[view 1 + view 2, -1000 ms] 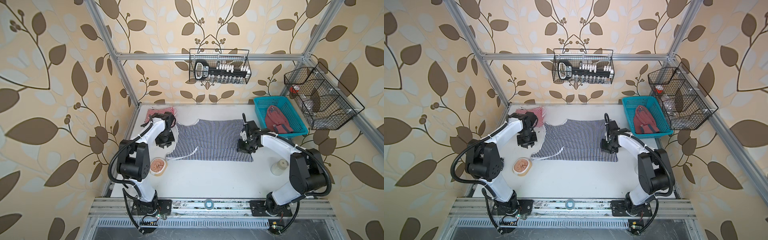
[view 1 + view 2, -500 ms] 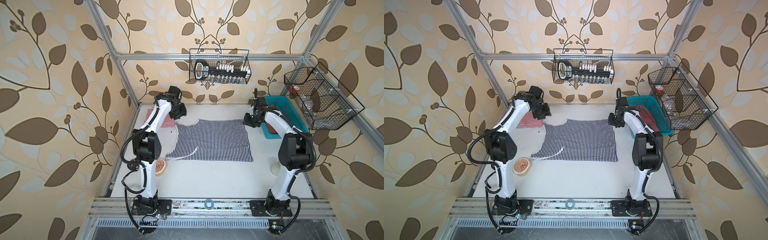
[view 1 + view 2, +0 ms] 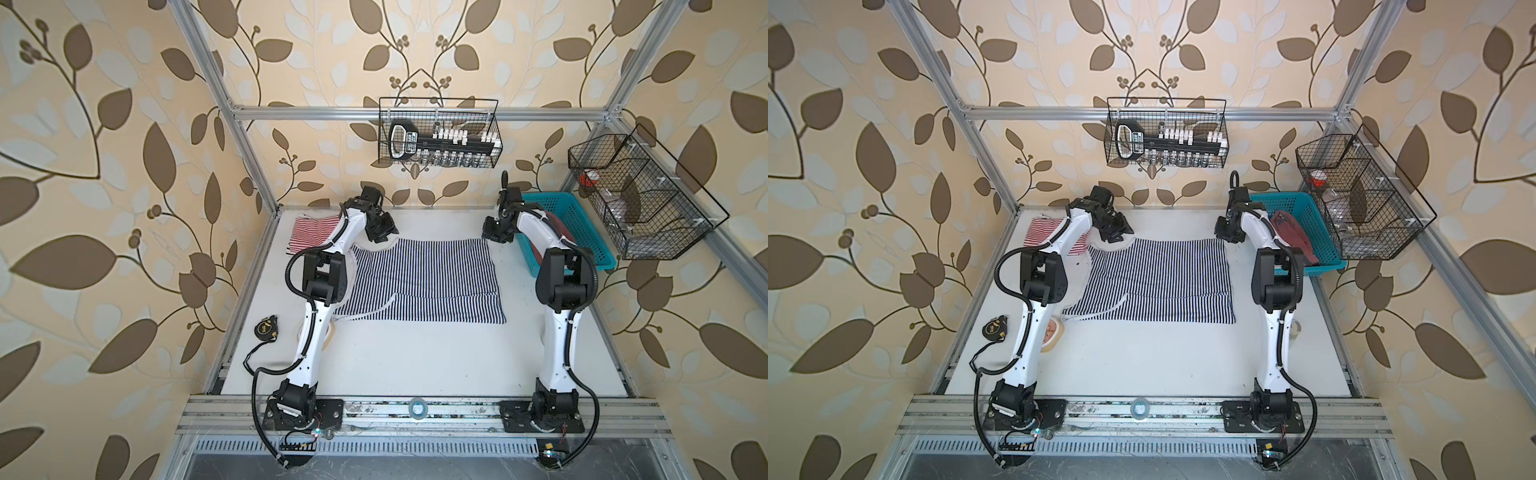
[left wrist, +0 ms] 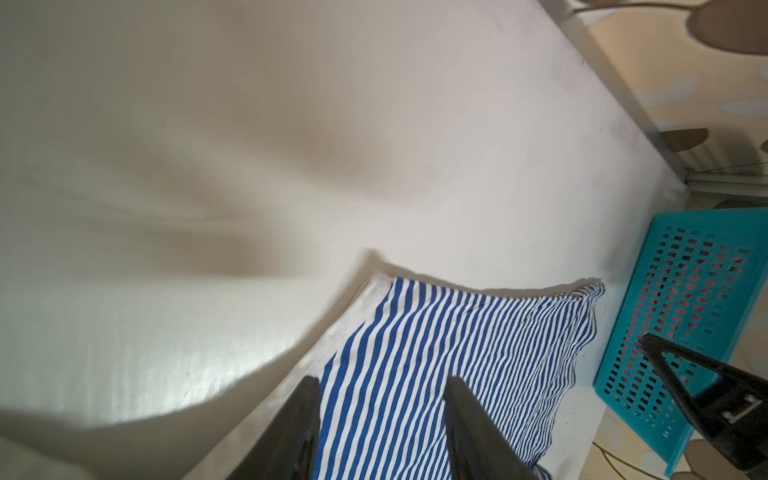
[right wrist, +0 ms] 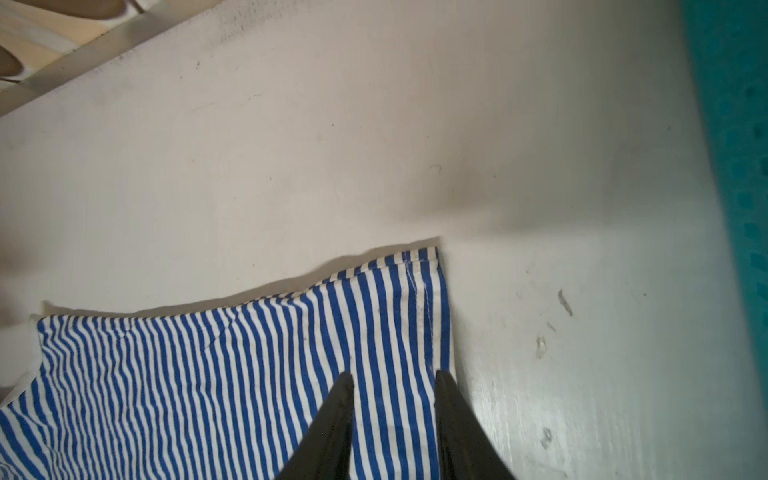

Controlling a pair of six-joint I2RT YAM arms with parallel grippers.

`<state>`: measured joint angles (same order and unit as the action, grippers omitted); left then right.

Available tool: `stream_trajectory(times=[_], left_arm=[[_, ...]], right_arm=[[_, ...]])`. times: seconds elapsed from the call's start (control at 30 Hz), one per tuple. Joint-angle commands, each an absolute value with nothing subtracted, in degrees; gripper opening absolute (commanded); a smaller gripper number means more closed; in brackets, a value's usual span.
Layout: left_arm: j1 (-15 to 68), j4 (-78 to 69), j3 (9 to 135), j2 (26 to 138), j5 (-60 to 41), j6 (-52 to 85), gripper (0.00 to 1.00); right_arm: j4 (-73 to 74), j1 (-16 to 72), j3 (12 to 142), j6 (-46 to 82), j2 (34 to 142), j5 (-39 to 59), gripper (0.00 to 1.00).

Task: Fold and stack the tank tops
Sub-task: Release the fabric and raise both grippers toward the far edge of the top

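Note:
The navy-white striped tank top (image 3: 424, 278) (image 3: 1158, 278) lies flat mid-table, with a fold line near its front edge. My left gripper (image 3: 380, 232) (image 4: 382, 386) hangs open over its far left corner, and striped cloth (image 4: 457, 332) shows flat between the fingers. At the far right corner, my right gripper (image 3: 496, 232) (image 5: 394, 378) is open just above the cloth (image 5: 249, 365). The red-white striped top (image 3: 311, 228) (image 3: 1042, 230) lies at the back left, partly behind the left arm. The dusty red top (image 3: 1291, 232) sits in the teal basket (image 3: 582, 249).
A wire basket (image 3: 438, 133) with tools hangs on the back rail, and another wire basket (image 3: 636, 199) hangs on the right. A tape measure (image 3: 266, 326) and a small bowl (image 3: 1054, 330) lie by the left arm's base. The teal basket (image 4: 685, 311) stands close to the right gripper.
Both grippers moved from the sides of the navy striped top to its far corners, and their jaws widened. The top's outline looks much the same.

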<state>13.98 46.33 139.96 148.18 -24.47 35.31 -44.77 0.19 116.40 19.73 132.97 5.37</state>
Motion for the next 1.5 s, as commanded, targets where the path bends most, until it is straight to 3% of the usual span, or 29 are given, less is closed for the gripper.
stream_trajectory(times=[0.0, 0.43, 0.9, 1.13, 1.47], left_arm=[[15.01, 41.65, 142.59, 149.67, -26.81, 37.99, 0.51], [15.29, 39.5, 143.31, 153.87, -24.5, 39.9, 0.52], [15.29, 41.56, 143.09, 154.26, -23.03, 38.67, 0.41], [15.29, 41.8, 143.0, 154.45, -23.55, 38.4, 0.35], [15.29, 41.74, 143.0, 154.31, -24.87, 37.87, 0.12]], right_arm=[[-47.1, -0.17, 119.29, 19.95, 136.34, 4.29, 0.34], [-48.98, -0.88, 127.46, 20.76, 143.53, 3.52, 0.37], [-48.8, -2.08, 132.27, 21.35, 147.47, 5.01, 0.37], [-47.64, -2.01, 132.32, 21.71, 148.6, 8.66, 0.25], [-46.51, -2.1, 131.1, 21.28, 148.33, 10.05, 0.02]])
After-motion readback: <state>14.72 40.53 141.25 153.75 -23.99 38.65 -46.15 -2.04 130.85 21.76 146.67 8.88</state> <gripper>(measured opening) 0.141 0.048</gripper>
